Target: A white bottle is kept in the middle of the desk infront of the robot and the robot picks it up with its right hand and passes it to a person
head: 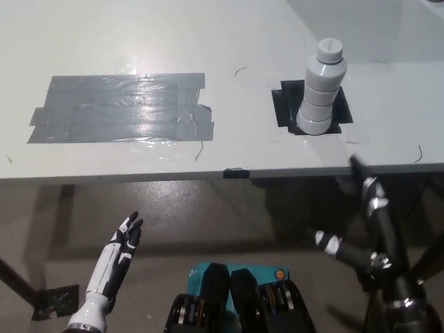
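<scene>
A white ribbed bottle [322,90] with a grey cap stands upright on a black tape patch [286,104] on the grey desk [229,41], right of centre. My black right hand [371,222] is below the desk's front edge at the lower right, open with fingers spread, well short of the bottle and holding nothing. My white left hand [125,239] rests low at the lower left, below the desk edge, fingers extended and empty.
A large patch of grey tape [121,107] covers the desk's left half. The desk's front edge [208,173] runs across the middle of the picture. Dark floor and a tripod leg [17,288] lie below.
</scene>
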Controlling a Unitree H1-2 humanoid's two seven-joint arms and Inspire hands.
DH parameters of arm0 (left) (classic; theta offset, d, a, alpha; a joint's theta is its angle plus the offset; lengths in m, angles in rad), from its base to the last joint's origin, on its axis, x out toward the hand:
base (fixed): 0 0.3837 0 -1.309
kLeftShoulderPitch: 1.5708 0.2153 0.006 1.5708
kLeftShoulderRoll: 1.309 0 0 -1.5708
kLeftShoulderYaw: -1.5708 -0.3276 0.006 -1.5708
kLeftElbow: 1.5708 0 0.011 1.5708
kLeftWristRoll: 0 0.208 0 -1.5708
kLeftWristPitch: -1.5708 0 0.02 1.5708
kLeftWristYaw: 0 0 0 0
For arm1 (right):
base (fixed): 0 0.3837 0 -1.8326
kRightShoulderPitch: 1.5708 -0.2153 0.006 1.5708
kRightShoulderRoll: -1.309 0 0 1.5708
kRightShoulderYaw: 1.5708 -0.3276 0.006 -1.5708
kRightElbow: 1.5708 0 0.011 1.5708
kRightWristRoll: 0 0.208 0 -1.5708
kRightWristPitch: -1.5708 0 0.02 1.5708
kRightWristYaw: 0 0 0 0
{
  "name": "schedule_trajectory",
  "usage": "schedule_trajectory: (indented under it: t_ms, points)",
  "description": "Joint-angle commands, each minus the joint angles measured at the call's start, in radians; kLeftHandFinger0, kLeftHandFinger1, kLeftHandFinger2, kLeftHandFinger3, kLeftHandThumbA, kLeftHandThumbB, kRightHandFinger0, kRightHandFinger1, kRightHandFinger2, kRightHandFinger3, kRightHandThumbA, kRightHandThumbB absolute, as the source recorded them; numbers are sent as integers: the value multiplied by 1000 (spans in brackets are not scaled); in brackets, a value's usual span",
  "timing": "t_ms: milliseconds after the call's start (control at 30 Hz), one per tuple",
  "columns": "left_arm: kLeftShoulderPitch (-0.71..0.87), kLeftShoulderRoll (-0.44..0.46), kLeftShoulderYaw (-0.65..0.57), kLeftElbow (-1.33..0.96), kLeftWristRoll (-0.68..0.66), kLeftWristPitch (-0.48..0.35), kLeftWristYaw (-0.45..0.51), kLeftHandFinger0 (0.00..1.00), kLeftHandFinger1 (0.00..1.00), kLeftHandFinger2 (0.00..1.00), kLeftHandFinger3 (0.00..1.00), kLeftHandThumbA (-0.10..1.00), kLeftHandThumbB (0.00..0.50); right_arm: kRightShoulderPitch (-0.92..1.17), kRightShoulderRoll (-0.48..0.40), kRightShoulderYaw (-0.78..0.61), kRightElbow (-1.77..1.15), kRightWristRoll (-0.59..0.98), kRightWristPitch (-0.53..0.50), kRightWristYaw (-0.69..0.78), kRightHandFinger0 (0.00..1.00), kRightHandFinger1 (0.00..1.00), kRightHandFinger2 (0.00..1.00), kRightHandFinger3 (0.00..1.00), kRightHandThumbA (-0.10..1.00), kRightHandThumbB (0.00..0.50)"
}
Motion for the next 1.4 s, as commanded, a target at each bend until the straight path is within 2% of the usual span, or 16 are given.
schedule_trajectory:
  t_ms: [0,33,233,367,567,633,767,933,1067,1233,1333,1367]
  points:
    - [1,4,5,-14,-1,-50,7,1000,1000,1000,1000,966,4,-97,-21,-58,-48,-15,17,-37,1000,1000,1000,1000,1000,306]
    - [3,2,5,-15,2,-47,9,1000,1000,1000,1000,965,3,-128,-25,-74,-21,4,33,-35,1000,1000,1000,1000,1000,296]
    - [-6,2,8,-19,0,-47,11,1000,1000,1000,1000,960,0,-288,-49,-125,105,53,176,-9,1000,1000,1000,1000,1000,328]
    - [-11,3,6,-17,3,-51,9,1000,1000,1000,1000,965,0,-369,-53,-146,219,62,216,-19,1000,1000,1000,1000,1000,300]
    - [-13,1,8,-22,4,-41,12,1000,1000,1000,1000,987,14,-478,-49,-171,400,116,217,-12,1000,1000,1000,1000,1000,309]
    - [-15,1,9,-15,-4,-50,7,1000,1000,1000,1000,968,0,-518,-54,-171,472,110,211,-15,1000,1000,1000,1000,1000,294]
    - [-13,3,7,-17,0,-56,7,1000,1000,1000,1000,956,8,-565,-51,-161,537,95,248,-24,1000,1000,1000,1000,1000,348]
    - [-15,3,5,-20,8,-51,10,1000,1000,1000,1000,982,6,-621,-42,-151,637,100,245,-19,1000,1000,1000,1000,1000,353]
    - [-17,2,6,-23,0,-49,6,1000,1000,1000,1000,962,0,-659,-33,-144,725,103,218,-18,1000,1000,1000,1000,1000,348]
    - [-17,3,5,-28,2,-41,5,1000,1000,1000,1000,980,5,-716,-21,-144,852,109,195,-26,1000,1000,1000,1000,1000,394]
    - [-17,2,4,-27,4,-45,6,1000,1000,1000,1000,970,0,-749,-24,-137,930,99,181,-39,1000,1000,1000,1000,1000,397]
    - [-16,3,4,-28,5,-44,6,1000,1000,1000,1000,970,0,-760,-27,-129,957,88,182,-47,1000,1000,1000,1000,1000,416]
